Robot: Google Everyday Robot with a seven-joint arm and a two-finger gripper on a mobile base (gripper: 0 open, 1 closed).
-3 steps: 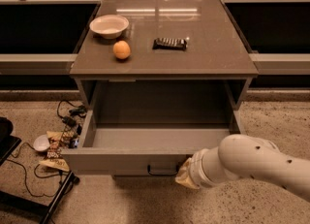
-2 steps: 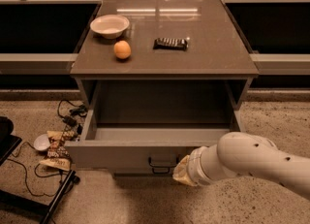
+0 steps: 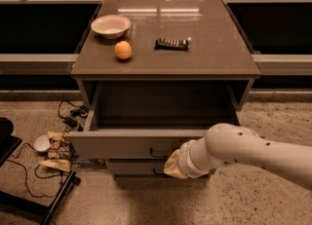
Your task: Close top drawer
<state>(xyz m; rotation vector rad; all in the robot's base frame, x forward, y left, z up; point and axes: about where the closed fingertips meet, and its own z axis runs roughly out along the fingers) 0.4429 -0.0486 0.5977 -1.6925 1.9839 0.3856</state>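
Observation:
The top drawer (image 3: 122,143) is a wide grey box drawer pulled out from the cabinet, its inside showing empty. Its flat front carries a small dark loop handle (image 3: 161,152). My white arm reaches in from the lower right. My gripper (image 3: 171,166) is at the drawer front just right of the handle, its fingers hidden behind the wrist and a tan cover. A lower drawer front (image 3: 131,168) shows beneath.
On the cabinet top (image 3: 214,48) are a white bowl (image 3: 110,26), an orange (image 3: 123,50) and a dark snack bar (image 3: 172,44). On the floor at left lie a snack bag (image 3: 57,151), cables (image 3: 70,114) and a dark stand (image 3: 29,202).
The drawer has slid inward: less of its inside shows and the front is nearer the cabinet. My arm has moved forward with it.

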